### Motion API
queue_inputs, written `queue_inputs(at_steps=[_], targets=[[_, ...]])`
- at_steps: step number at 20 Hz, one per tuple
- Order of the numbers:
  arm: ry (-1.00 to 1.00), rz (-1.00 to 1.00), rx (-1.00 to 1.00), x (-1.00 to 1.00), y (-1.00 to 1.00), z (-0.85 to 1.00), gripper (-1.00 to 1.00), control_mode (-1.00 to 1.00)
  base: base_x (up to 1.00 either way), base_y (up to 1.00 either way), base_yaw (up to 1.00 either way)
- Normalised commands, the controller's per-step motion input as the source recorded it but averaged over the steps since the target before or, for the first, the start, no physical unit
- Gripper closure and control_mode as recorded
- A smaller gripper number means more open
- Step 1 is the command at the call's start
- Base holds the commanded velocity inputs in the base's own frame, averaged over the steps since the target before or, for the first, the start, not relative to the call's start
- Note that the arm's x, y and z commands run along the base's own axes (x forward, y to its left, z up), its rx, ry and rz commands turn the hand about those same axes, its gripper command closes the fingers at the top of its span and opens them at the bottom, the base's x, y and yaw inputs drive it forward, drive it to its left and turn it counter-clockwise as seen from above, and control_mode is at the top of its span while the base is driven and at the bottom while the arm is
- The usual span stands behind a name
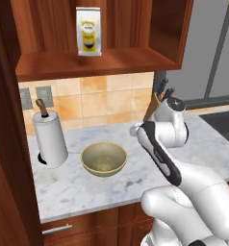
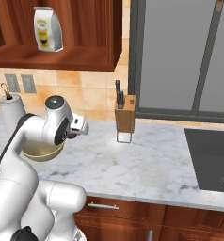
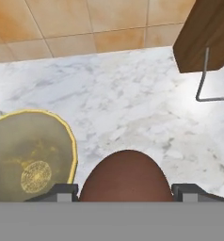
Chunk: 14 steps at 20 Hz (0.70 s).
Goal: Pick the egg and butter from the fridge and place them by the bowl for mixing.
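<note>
Veined marble counter (image 3: 132,94) beneath smooth brown egg (image 3: 125,176) beside round bowl (image 3: 29,155).

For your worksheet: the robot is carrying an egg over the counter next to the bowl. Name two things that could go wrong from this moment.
1. The egg is round, and the marble counter under it is smooth and flat. Released from any height, it may roll away or crack.
2. The bowl sits close beside the gripper. A small sideways drift while lowering could bump its rim or drop the egg inside instead of beside it.

Glossy white rounded arm (image 1: 193,192) segments; dark joint caps; black stripe along forearm.
</note>
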Motion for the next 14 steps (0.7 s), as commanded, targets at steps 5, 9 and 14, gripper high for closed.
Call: queue_inputs(at_steps=[5,9,14], targets=[[0.20,0.00,0.03,0.36,-0.10,-0.45,1.00,-1.00,0.00,0.00,0.00],[0.17,0.00,0.01,0.43,0.04,-0.46,1.00,-1.00,0.00,0.00,0.00],[0.00,-0.03,0.05,0.53,0.02,-0.34,1.00,-1.00,0.00,0.00,0.00]])
